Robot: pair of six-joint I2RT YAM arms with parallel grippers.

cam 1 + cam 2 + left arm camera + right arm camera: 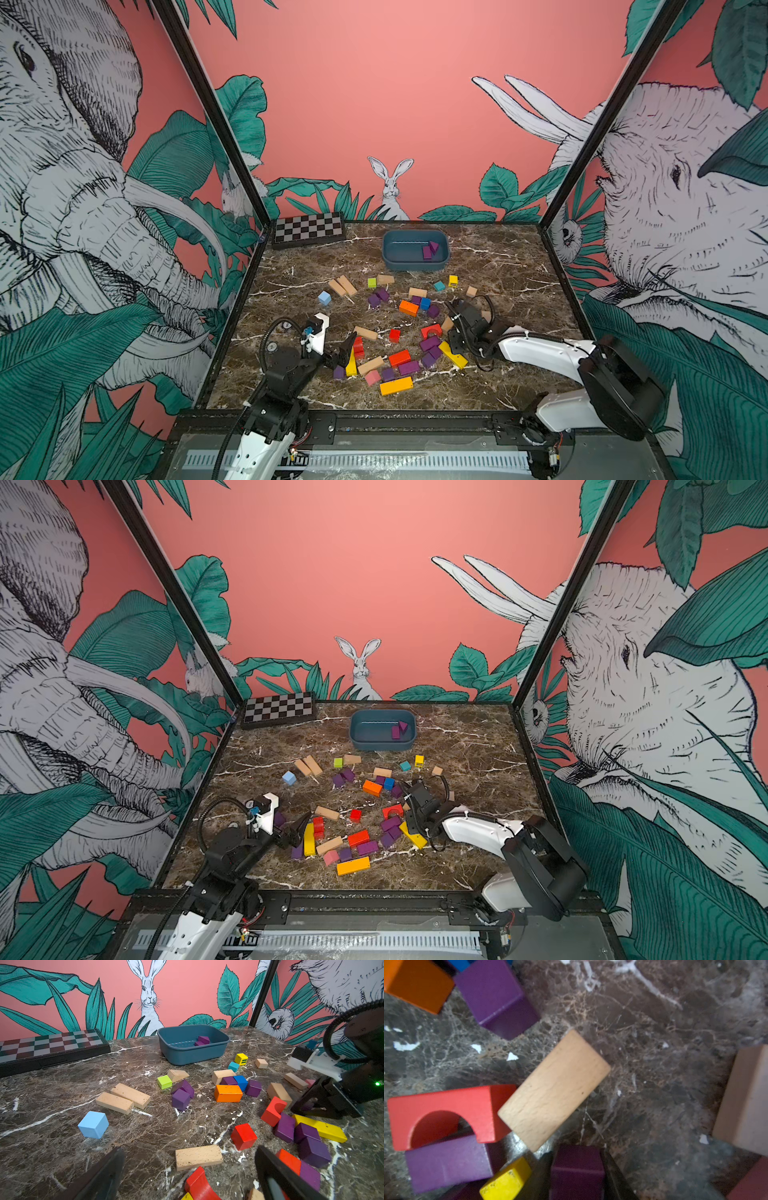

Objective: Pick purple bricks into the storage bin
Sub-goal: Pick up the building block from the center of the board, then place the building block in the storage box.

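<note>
1. We see the storage bin [412, 266] at the far middle of the table [519, 291]. Two purple bricks [429, 250] lie touching in its right part.
2. The loose purple bricks [430, 344] lie on the table nearer than the bin, mixed with red, yellow, blue and plain wooden blocks. Some sit in the middle around an orange block [408, 308]. More form a tight cluster nearer to us, beside a yellow bar [455, 356].
3. The right gripper [450, 306] is at the right edge of the middle scatter. In the right wrist view its jaws are narrowed onto a held purple brick [577, 1167], with a dark finger against its side. A plain wooden bar [554, 1091] and a red arch [446, 1109] lie on the table close by.
4. The left gripper [341, 352] is low at the near left, its jaws spread wide, just beside a red block [358, 348].
5. A checkerboard box [308, 230] lies in the far left corner, well apart from the bin.
</note>
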